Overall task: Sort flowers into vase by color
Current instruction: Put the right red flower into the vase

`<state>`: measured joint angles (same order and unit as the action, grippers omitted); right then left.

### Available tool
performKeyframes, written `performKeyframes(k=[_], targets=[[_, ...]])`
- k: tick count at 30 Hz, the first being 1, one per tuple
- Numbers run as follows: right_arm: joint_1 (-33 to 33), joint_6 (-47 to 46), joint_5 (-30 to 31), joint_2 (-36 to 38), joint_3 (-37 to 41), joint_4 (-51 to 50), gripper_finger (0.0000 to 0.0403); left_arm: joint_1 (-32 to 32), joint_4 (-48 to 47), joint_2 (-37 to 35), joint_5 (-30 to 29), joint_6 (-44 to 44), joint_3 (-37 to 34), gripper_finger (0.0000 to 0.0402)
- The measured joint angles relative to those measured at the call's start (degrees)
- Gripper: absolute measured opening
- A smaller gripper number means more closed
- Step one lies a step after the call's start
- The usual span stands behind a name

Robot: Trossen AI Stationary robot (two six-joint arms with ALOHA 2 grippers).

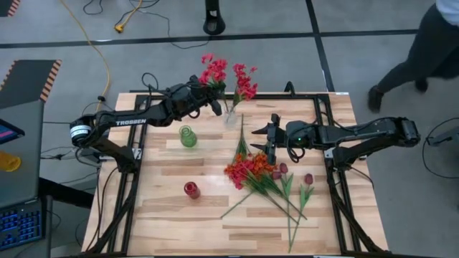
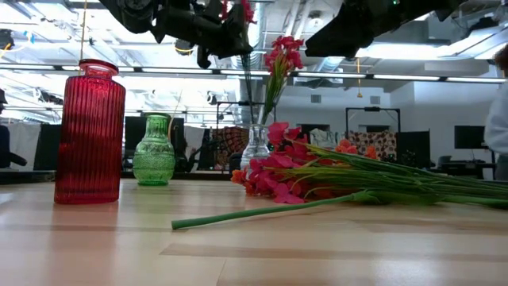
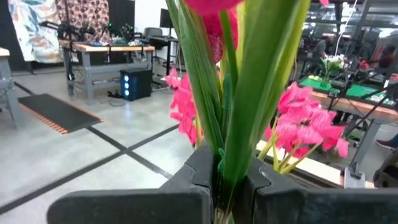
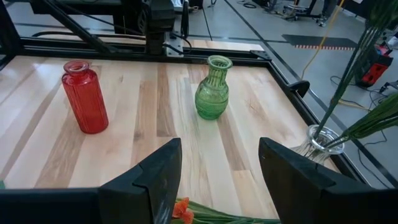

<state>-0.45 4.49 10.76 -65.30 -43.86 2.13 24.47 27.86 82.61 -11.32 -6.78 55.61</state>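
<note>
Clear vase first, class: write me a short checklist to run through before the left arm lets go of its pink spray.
1. Left gripper clamped on pink spray: ok.
2. Stem end inside clear vase: ok.
3. Clear vase upright, already holding a pink spray: ok.
4. Right gripper open, above the orange sprays: ok.
5. Green vase and red vase upright, apart from the vase in use: ok.
</note>
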Motion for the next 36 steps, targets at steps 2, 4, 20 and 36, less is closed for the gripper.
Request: performKeyframes(k=[2,4,20,36], targets=[[0.0,0.0,0.0,0.0,0.0,0.0,0.0239,0.0,-0.2,0.0,0.0,0.0,-0.4,0.0011],[0.0,0.0,0.0,0.0,0.0,0.0,0.0239,0.0,-0.7,0.0,0.0,0.0,-0.4,0.0017],[0.0,0.0,-0.1,0.0,0.0,0.0,0.024,0.0,-3.9,0.0,-0.7,0.0,-0.4,0.008],[0.0,-2.1,-0.1,0.0,0.0,-0.2,0.024,0.0,-12.0,-0.3,-1.0,1.4,-0.2,0.023]])
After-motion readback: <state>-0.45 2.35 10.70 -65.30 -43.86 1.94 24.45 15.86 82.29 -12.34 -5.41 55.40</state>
